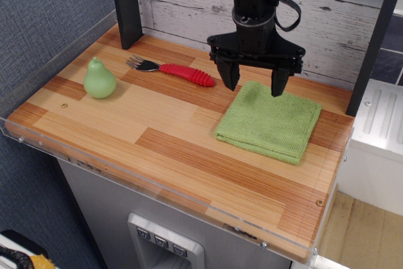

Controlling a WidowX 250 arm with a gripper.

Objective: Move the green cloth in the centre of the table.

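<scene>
The green cloth [271, 123] lies flat and folded on the right side of the striped wooden table [164, 149], close to the right edge. My black gripper [254, 84] hangs open just above the cloth's back edge, its two fingers spread wide and holding nothing. The left fingertip is over bare wood beside the cloth. The right fingertip is over the cloth's back part.
A pale-green pear [99, 79] stands at the left. A fork with a red ribbed handle [172, 70] lies at the back centre. A dark post [126, 4] stands at the back left, another at the right [374, 36]. A clear acrylic rim [157, 194] lines the front edge.
</scene>
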